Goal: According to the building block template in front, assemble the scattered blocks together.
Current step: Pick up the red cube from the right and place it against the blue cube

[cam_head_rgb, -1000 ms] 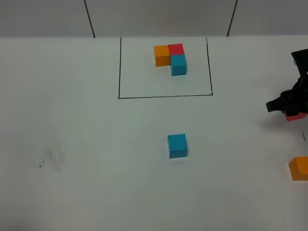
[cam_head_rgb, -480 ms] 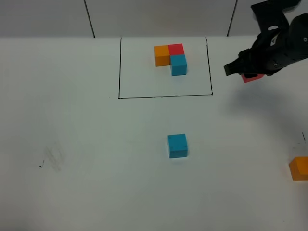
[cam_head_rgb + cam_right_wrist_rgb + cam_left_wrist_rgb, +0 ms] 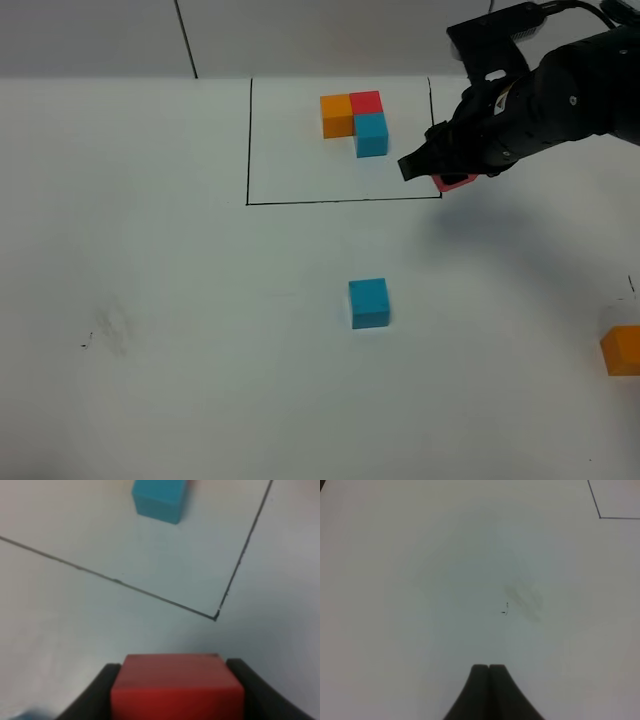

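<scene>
Now our right gripper (image 3: 175, 702) clamps the red cube (image 3: 176, 680), which we have carried leftward to the right front corner of the outline (image 3: 340, 201). The blue cube (image 3: 369, 302) and orange cube (image 3: 622, 350) lie apart. Our left gripper (image 3: 489, 668) is closed, empty. The template (image 3: 356, 122) puts red behind blue.

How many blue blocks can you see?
2. The template's blue block sits inside the black outline; the loose blue block sits alone on the table nearer the camera.
</scene>
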